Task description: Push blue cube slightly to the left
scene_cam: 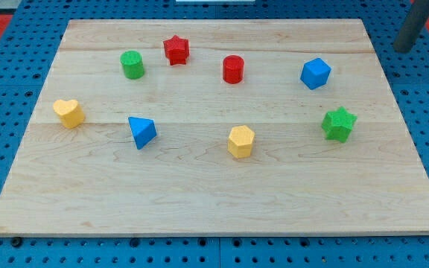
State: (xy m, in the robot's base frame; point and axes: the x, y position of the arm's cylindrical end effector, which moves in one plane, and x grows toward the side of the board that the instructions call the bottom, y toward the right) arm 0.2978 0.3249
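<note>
Blue cube [315, 73] sits on our wooden bench [214, 201], near its right edge toward the view's top. Left of the cube stands a red cylinder [233, 68]; further left, a red star [176, 50] and a green cylinder [132, 65]. Below the cube lies a green star [339, 123]. Above and right of the cube our dark rod [414, 24] enters; its tip seems off the board edge, well apart from the cube. We carry nothing.

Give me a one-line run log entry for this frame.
task: push blue cube left | my tip: off board, view's top right, no contact | left neighbour: red cylinder | status: not started
</note>
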